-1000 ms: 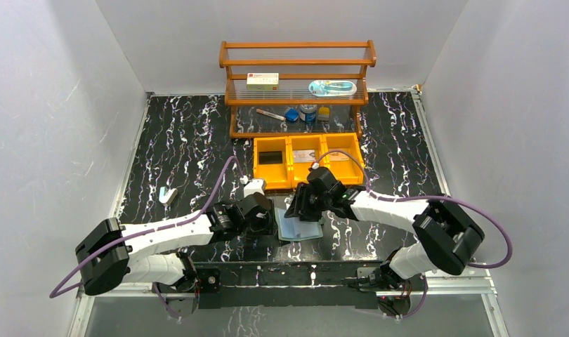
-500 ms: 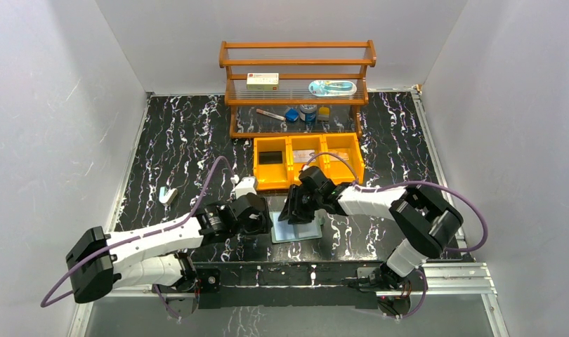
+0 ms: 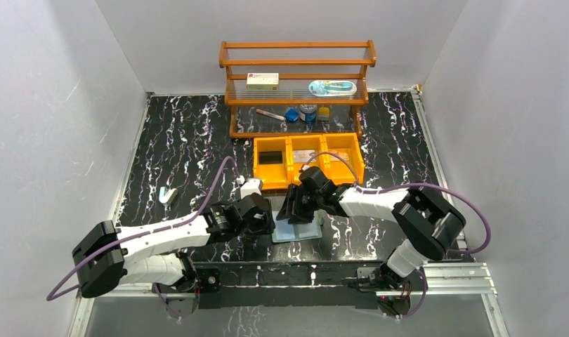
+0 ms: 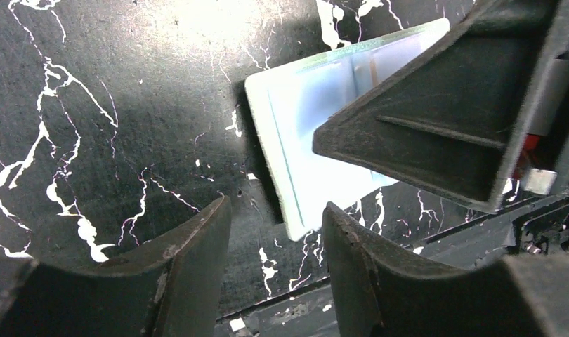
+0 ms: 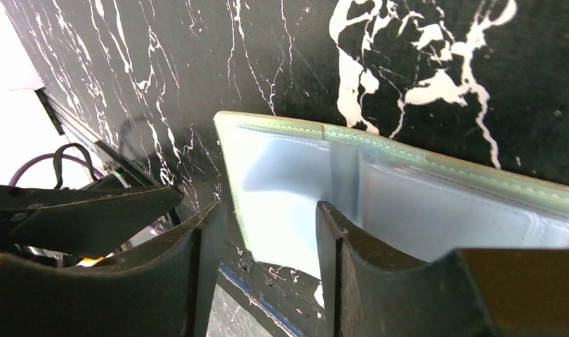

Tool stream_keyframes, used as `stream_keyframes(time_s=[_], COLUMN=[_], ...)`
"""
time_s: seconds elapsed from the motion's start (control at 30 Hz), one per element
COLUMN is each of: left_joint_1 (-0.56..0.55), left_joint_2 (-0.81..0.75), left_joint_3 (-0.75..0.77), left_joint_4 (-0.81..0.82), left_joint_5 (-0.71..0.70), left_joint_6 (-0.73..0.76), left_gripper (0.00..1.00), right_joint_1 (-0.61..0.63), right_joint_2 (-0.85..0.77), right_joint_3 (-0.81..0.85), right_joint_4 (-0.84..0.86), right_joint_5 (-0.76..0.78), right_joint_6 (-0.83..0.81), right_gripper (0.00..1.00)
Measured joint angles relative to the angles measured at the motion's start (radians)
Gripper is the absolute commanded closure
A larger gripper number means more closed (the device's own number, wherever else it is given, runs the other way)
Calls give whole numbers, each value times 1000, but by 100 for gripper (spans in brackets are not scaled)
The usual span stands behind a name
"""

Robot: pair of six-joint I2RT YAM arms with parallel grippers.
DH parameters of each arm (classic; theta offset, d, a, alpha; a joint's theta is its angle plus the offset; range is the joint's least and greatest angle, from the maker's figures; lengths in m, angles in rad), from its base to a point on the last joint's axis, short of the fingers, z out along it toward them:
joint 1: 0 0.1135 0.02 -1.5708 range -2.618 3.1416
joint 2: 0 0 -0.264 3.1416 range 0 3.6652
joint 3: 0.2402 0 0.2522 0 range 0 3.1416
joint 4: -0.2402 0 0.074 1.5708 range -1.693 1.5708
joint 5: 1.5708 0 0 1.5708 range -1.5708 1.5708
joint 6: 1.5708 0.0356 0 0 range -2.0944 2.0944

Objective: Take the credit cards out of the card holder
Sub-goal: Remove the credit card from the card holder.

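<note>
Top view: the holder (image 3: 306,230) lies open and flat on the marble table (image 3: 183,140), near the near edge, between the two arms. The left gripper (image 3: 264,221) sits just left of it and the right gripper (image 3: 290,210) is over its far-left part. Only this view gives us the orange bins (image 3: 308,160) just beyond the holder and the shelf (image 3: 298,84) at the far end.

Left wrist view: the left jaws stand apart with nothing between them. The holder's corner is just past the tips, and one right finger (image 4: 436,112) hides its other half.

Right wrist view: the right jaws are parted too and hold nothing, straddling the holder's edge. We cannot tell whether they touch it. Only here do we see the stitched seam.

Holder: sage-green rim, glossy pale blue pockets, strong glare. We cannot tell whether cards sit inside.
</note>
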State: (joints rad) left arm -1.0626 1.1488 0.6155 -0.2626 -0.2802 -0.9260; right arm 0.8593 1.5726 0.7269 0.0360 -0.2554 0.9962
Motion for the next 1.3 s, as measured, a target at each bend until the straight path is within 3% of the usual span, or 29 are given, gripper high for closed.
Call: stream_keyframes(time_s=[0.13, 0.37, 0.7, 1.3], left_joint_1=[0, 0, 0, 0], left_joint_2=[27, 88, 130, 130], left_joint_3=[0, 0, 0, 0], left_joint_4=[5, 28, 42, 47], left_joint_5=[2, 9, 23, 31], left_joint_6=[3, 5, 11, 21], left_gripper=[56, 56, 58, 59], right_joint_1=[0, 0, -13, -28], right_joint_2=[-50, -214, -299, -240], right_joint_3=[-15, -19, -40, -70], right_joint_4=[-11, -93, -359, -315], right_joint_5=[30, 140, 357, 278], right_joint_6=[10, -1, -16, -43], right_gripper=[54, 54, 50, 52])
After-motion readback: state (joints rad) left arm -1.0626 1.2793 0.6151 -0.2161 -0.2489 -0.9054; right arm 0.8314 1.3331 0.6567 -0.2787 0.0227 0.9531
